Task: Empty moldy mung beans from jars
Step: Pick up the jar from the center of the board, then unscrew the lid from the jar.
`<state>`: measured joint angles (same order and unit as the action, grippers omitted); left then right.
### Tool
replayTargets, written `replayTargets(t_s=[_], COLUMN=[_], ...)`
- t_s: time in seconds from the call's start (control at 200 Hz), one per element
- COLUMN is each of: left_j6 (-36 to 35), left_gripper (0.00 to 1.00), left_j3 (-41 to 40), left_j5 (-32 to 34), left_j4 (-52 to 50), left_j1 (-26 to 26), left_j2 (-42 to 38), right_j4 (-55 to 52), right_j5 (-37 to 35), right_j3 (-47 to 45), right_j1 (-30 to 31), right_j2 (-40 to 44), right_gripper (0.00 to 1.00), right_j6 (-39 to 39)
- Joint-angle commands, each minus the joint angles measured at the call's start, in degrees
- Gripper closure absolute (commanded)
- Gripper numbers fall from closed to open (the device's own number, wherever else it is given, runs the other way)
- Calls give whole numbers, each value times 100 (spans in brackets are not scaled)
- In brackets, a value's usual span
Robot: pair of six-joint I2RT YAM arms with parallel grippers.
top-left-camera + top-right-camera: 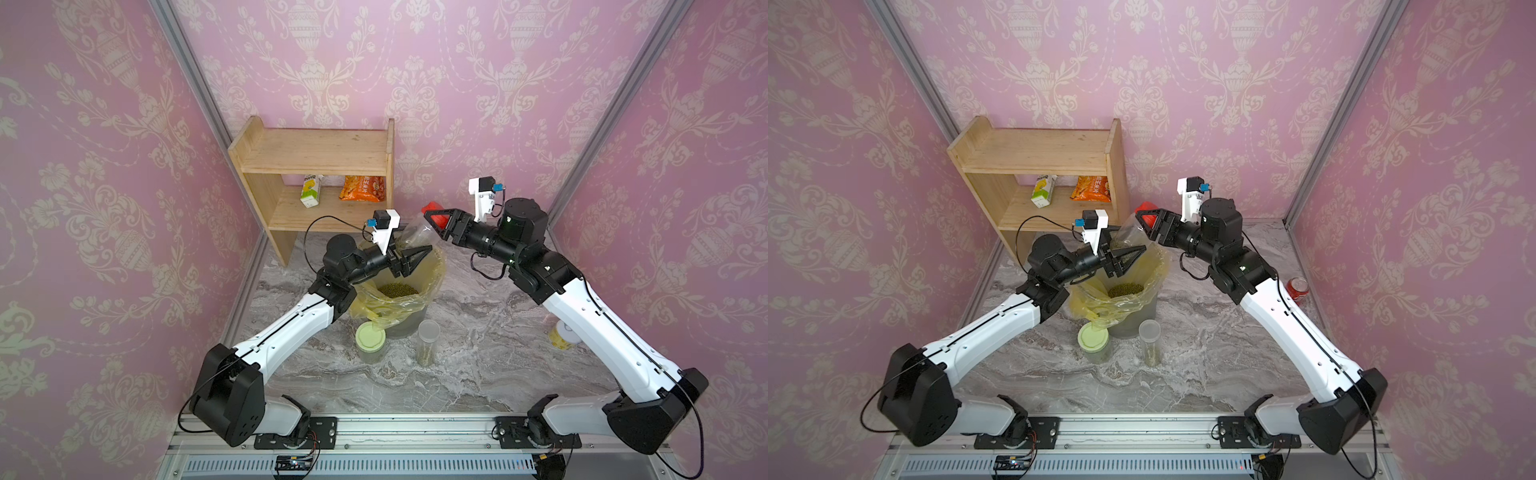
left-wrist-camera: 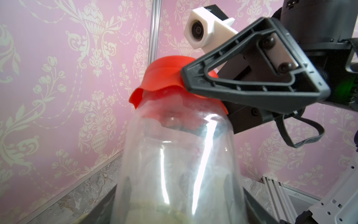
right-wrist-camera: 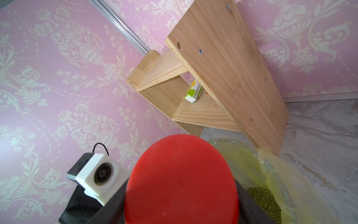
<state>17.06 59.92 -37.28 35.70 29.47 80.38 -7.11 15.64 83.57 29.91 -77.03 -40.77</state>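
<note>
Straddling the red lid [image 1: 433,206], the right pincer [image 1: 432,224] has a jaw on either side of it; whether they press it yet cannot be told. That lid caps a clear jar [image 1: 417,230], tilted in the air and gripped about its body by the left pincer [image 1: 419,259], above a bagged bin [image 1: 437,266] mid-desk [image 1: 478,365] holding beans [image 1: 397,289]. A green-lidded jar [image 1: 370,334] and a tall jar [image 1: 428,332] stand just before the bin, toward the front edge. Likely step: twisting the lid off. Clamp squarely, turn about the jar's axis, hold the body firm, mouth over the bin.
</note>
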Motion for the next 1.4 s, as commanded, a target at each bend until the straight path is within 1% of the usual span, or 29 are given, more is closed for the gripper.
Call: replayTargets(t_s=[0.0,0.09,0.135,0.24,0.325,0.385,0.56,0.736,0.751,0.791,0.876,0.956,1.076,1.131,1.396], left_j6=[698,519,536,918,1321,1475,1319,1359,1357,1394,1564,1892,2645,2835,2899], left_gripper=[77,76,75,74,74,74,73,72,72,72,71,71,71,72,72], left_j3=[221,275,300,370,385,410,519,589,597,616,644,644,709,756,811], left_j5=[-419,-587,-718,-1243,-1483,-1574,-1835,-2085,-2132,-2243,-2431,-2637,-2892,-2941,-3051], left_j4=[261,-57,-125,112,512,646,381,412,427,459,677,1093,1934,2088,1999], left_j1=[-46,-97,-149,-329,-470,-527,-574,-640,-644,-653,-703,-771,-890,-930,-1005], left_j2=[-60,-172,-207,-161,-78,-35,23,78,93,114,220,355,648,767,908], right_j4=[576,851,957,1293,1444,1486,1729,1730,1731,1724,1614,1534,1343,1245,958], right_j5=[151,194,250,427,590,672,958,1362,1424,1581,1955,2214,2394,2468,2581], right_j3=[-323,-506,-572,-720,-770,-772,-812,-663,-645,-596,-432,-335,-310,-276,-177], right_j1=[103,106,103,103,104,107,110,104,103,104,110,105,109,107,103], right_j2=[139,242,274,334,327,316,338,323,317,278,162,82,77,72,109], right_gripper=[41,42,42,42,42,42,42,41,41,41,41,41,41,41,40], right_j6=[180,261,291,316,316,323,422,623,778,871,1019,1157,1483,1582,2046])
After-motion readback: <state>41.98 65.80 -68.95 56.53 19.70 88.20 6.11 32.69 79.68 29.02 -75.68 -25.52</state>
